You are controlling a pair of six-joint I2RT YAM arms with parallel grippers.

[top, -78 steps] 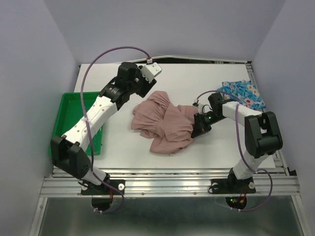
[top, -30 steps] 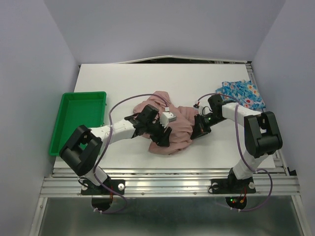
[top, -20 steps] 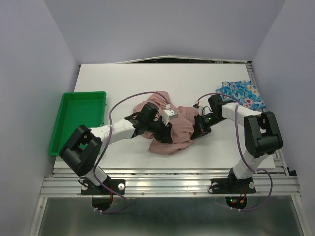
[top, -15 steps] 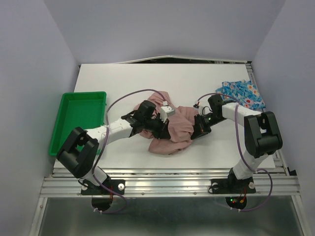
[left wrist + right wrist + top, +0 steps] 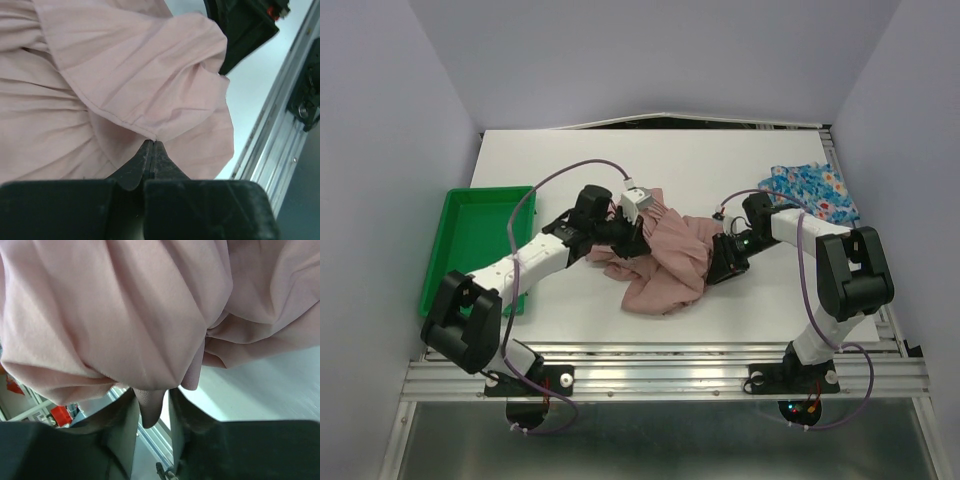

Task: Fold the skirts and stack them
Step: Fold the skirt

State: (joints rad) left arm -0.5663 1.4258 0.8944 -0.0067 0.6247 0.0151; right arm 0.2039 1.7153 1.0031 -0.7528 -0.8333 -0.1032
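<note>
Left wrist view shows me my left claw (image 5: 151, 146) closed tight, its two tips pinching the stitched hem of the dusty-pink skirt (image 5: 125, 75), which lies crumpled in the middle of the surface (image 5: 720, 160). On the right wrist view my right claw (image 5: 152, 412) stands partly open at the skirt's right edge, with a small fold of pink cloth hanging loose in the gap between its fingers. From the top external view I see the blue flowered skirt (image 5: 815, 192) bunched at the far right corner, well apart from the green tray (image 5: 485, 192) at the left edge.
</note>
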